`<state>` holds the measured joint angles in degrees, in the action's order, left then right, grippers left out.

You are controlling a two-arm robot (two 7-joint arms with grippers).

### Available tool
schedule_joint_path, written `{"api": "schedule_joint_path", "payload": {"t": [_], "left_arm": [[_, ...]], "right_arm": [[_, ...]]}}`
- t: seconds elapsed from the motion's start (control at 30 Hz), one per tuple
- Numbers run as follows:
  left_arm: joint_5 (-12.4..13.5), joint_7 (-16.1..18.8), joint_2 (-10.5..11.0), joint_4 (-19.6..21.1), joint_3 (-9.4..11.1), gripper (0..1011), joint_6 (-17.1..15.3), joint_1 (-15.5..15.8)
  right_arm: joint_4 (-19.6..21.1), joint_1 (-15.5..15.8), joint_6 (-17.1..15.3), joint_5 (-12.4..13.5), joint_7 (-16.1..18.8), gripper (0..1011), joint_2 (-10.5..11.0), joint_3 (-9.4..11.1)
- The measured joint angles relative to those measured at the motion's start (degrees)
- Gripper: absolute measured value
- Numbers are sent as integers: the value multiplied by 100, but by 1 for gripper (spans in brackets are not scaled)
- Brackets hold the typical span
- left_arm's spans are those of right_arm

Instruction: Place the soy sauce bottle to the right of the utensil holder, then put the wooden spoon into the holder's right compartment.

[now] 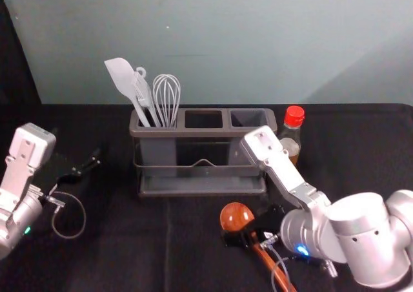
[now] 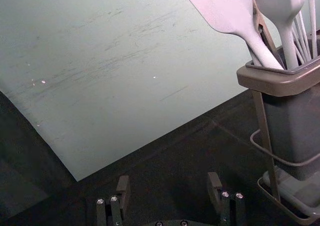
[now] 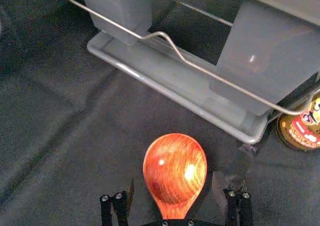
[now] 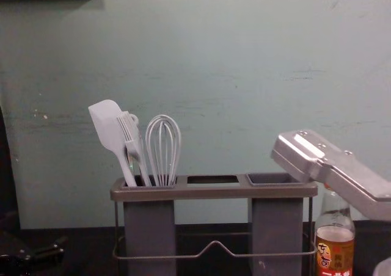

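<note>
Nearest the robot, the handle (image 1: pixel 264 256) of the wooden spoon (image 1: pixel 237 216) runs out on a slant, its free end farther to the right and well in front of the utensil holder (image 1: pixel 193 132). The bowl is the end closer to the holder, lying flat before its right half. So the spoon's long axis points from the robot's near right up toward the holder's front.

The right gripper (image 3: pixel 174 187) is the one to use, down in front of the holder at the spoon's neck. Its fingers stand open, one to either side of the neck, with the bowl reaching out ahead of them toward the holder. They would close across the axis, which looks right for a firm hold; too light a pinch could let the long handle swing.

The left gripper (image 2: pixel 169 183) is parked off to the holder's left, fingers apart and nothing between them, much farther from the spoon.

Farther on, the holder's right compartment (image 1: pixel 248 118) has no utensil in it. Once gripped, the spoon would need lifting and tipping upright to go in there. The spatula (image 1: pixel 122 79), basting brush (image 4: pixel 131 135) and whisk (image 1: pixel 166 101) stand in the holder's left compartment. The soy sauce bottle (image 4: pixel 335 245) is upright just beside the holder's right end, so that part seems done; the right arm should lift clear of it
</note>
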<state>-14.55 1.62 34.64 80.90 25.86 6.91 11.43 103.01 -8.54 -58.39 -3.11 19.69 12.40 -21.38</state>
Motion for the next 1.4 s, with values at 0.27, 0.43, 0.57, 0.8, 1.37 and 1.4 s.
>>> {"api": "schedule_joint_path", "payload": {"t": [0.27,0.43,0.57,0.8,1.37,1.4], "left_arm": [[0,0,0,0,0,1012,0,0],[0,0,0,0,0,1012,0,0],[0,0,0,0,0,1011,0,0],[0,0,0,0,0,1011,0,0],[0,0,0,0,0,1011,0,0],[0,0,0,0,0,1011,0,0]], "right_arm": [[-350,-268,-38,-167,9,1003,-171,-54],[-537,-390,-40,-238,60,1002,-226,-111],[-664,-464,-35,-310,95,1002,-278,-138],[-772,-530,-50,-407,138,1003,-340,-148],[-931,-595,-45,-605,246,1003,-472,-134],[-944,-603,-42,-630,254,1003,-480,-139]]}}
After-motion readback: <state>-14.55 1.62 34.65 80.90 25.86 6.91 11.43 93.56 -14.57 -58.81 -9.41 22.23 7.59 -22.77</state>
